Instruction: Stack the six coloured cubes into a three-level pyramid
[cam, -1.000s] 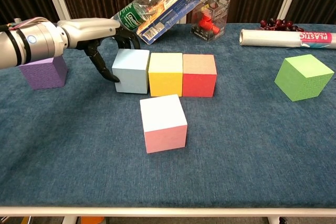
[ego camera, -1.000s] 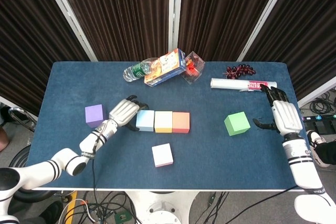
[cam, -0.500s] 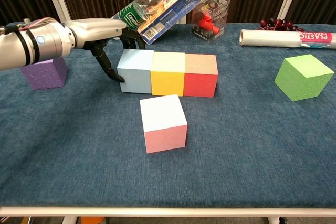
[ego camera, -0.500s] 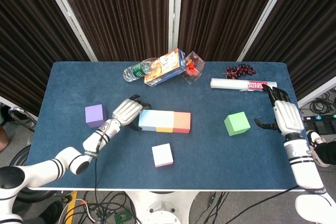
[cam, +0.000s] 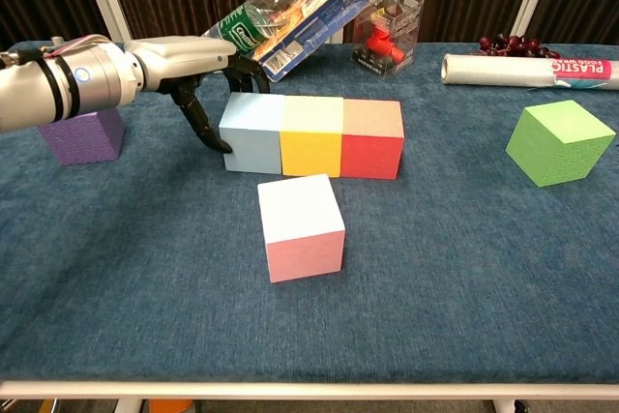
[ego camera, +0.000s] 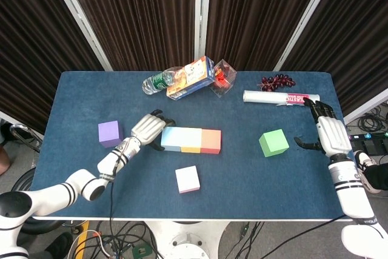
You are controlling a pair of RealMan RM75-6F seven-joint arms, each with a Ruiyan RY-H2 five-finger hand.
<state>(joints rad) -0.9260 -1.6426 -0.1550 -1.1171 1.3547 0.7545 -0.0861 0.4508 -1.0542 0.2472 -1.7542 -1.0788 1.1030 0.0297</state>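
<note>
A light blue cube [ego camera: 171,138] [cam: 251,132], a yellow cube [ego camera: 191,140] [cam: 311,135] and a red-orange cube [ego camera: 210,141] [cam: 372,138] stand pressed together in one row mid-table. My left hand [ego camera: 147,128] [cam: 184,60] rests against the blue cube's left side, fingers curled over it, holding nothing. A pink cube [ego camera: 187,179] [cam: 301,226] sits in front of the row. The purple cube [ego camera: 109,133] [cam: 81,133] is at the left, the green cube [ego camera: 273,143] [cam: 560,141] at the right. My right hand [ego camera: 330,134] hovers open right of the green cube.
At the back lie a water bottle [ego camera: 159,81] [cam: 261,21], a snack carton [ego camera: 191,77] [cam: 319,18], a clear box with a red item [ego camera: 222,77] [cam: 388,30], grapes [ego camera: 276,80] [cam: 511,44] and a plastic-wrap roll [ego camera: 280,97] [cam: 527,70].
My left hand pushed the blue cube rightward; the gaps between blue, yellow and red-orange cubes closed into a tight row. The right hand barely moved.
</note>
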